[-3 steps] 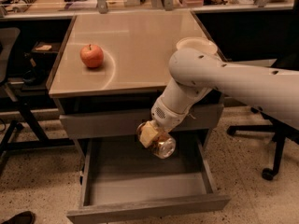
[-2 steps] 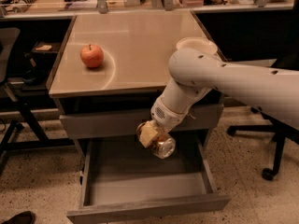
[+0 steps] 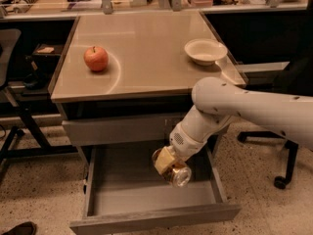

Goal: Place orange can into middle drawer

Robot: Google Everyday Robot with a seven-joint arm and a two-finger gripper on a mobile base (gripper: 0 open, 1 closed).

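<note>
The orange can [image 3: 173, 170], gold and white with a silver end, hangs tilted in my gripper [image 3: 166, 161], which is shut on it at the end of the white arm [image 3: 230, 106]. The can is low over the right half of the open middle drawer [image 3: 156, 220], a wide shallow grey tray pulled out under the table. The tray floor [image 3: 127, 190] is bare. The arm reaches in from the right.
A red-orange apple [image 3: 96, 58] and a white bowl [image 3: 205, 50] sit on the beige table top [image 3: 146, 43]. A shut drawer front [image 3: 117, 130] lies above the open one. An office chair base [image 3: 281, 180] stands at the right, another chair [image 3: 10, 131] at the left.
The arm has dropped lower, carrying the can down into the open drawer. The white bowl, partly hidden behind the arm before, now shows whole.
</note>
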